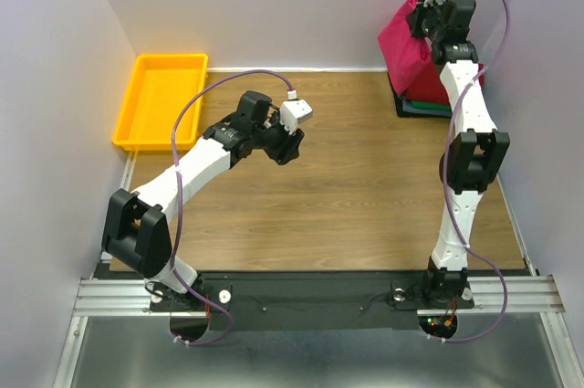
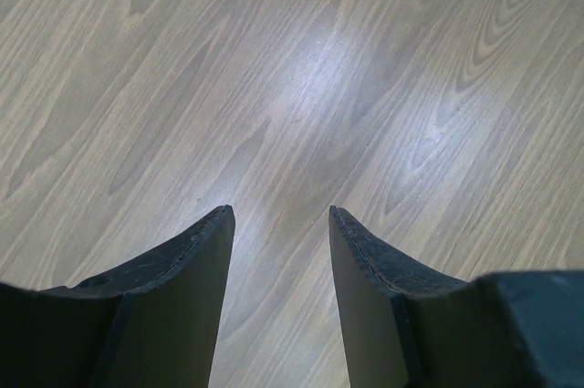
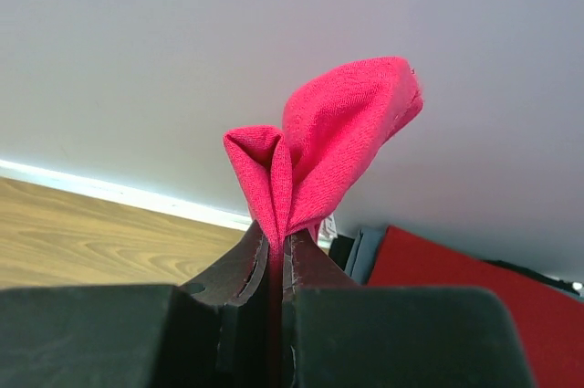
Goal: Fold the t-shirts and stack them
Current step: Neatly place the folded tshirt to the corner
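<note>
R gripper (image 1: 425, 19) is up high at the far right corner, arm stretched nearly straight toward the back wall (image 1: 301, 5). Jaws clenched tight on a bunched fold of the crimson shirt (image 1: 406, 52). In the wrist view the cloth (image 3: 339, 128) sprouts from btwn the closed fingers (image 3: 315, 265) of the R gripper (image 3: 278, 246) and puffs up above them, w/ the wall (image 3: 164, 50) behind it. Rest of the shirt hangs down from the grip in the top view, draping over the stack (image 1: 427, 107) of folded shirts at the table's far right edge. Teal-green and dark edges of the stack show under the hanging cloth; the wrist cam shows a dark red folded shirt (image 3: 447, 292) low and to the right of the fingers.

L gripper (image 1: 292, 145) hovers over the table (image 1: 356, 187), left of centre, well apart from the shirts. Jaws released, a clear gap btwn the fingers (image 2: 192, 260), nothing in them. L gripper (image 2: 278, 216) points down at bare wood (image 2: 274, 59).

Yellow tray (image 1: 126, 110) sits at the far left corner, near the L arm's elbow; no cloth seen in it.
</note>
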Tool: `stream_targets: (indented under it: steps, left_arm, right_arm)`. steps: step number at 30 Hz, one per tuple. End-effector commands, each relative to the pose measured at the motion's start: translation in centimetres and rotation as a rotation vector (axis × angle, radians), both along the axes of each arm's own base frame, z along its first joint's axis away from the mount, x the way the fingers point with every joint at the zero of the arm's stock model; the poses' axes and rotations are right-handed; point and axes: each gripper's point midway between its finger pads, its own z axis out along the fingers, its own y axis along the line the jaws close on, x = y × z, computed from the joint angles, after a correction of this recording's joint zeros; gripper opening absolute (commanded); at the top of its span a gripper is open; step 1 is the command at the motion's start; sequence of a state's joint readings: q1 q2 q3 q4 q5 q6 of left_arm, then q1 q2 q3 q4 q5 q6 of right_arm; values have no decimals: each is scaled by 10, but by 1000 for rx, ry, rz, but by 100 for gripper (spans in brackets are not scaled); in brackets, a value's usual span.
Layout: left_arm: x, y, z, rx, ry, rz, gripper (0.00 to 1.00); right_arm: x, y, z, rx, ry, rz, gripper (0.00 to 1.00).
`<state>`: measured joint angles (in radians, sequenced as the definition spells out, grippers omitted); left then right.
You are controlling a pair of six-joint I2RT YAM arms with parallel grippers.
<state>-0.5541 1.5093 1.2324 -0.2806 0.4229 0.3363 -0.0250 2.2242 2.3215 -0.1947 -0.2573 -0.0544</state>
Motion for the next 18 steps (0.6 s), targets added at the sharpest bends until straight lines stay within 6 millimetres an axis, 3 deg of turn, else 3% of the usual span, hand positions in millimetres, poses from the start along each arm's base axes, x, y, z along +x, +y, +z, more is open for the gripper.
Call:
stream_targets:
  steps: [1,13,18]
  left_arm:
    - [1,-2,16,-34,-41,-15,57]
    - [2,-3,13,-26,-23,-17,57]
    - [3,-4,11,-17,-8,-24,57]
  right_arm:
    - [-19,-10,82,-6,-174,-27,0]
    - [-13,-55,63,-52,-147,-79,1]
    - [-6,-83,33,-110,-101,-93,1]
